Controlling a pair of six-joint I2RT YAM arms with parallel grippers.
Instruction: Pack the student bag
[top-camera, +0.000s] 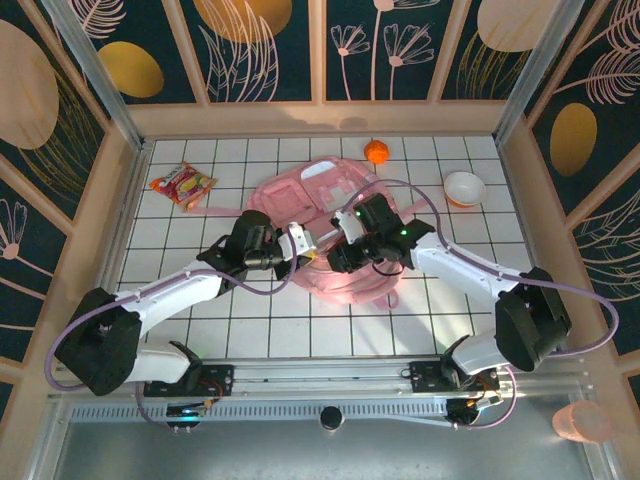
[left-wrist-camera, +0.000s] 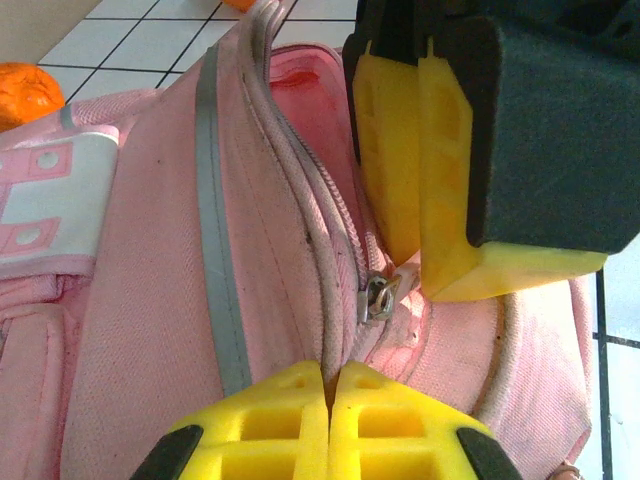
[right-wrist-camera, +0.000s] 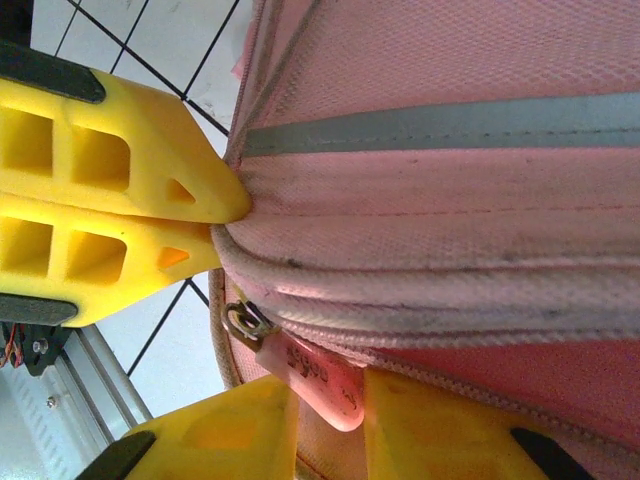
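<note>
The student bag (top-camera: 305, 195) lies flat at the middle of the tabletop, reaching toward the far edge, with both arms bent over its near end. Our left claw (left-wrist-camera: 330, 395) is pressed together on a fold of the bag's pink fabric just beside the zip track, anchoring it. Our right claw (right-wrist-camera: 330, 398) stands a little apart, with the pink pull tab (right-wrist-camera: 318, 372) lying in the gap and no firm pinch on it that we can see. The metal slider (left-wrist-camera: 378, 297) sits right by both claws.

We judge the step to be working the zip shut over the open bag. To do it well, we should seat the tab deep between the right fingers before closing. Then we draw along the line of the track rather than upward, while the left claw holds the fabric taut against the pull. A slack seam would let the slider snag.
</note>
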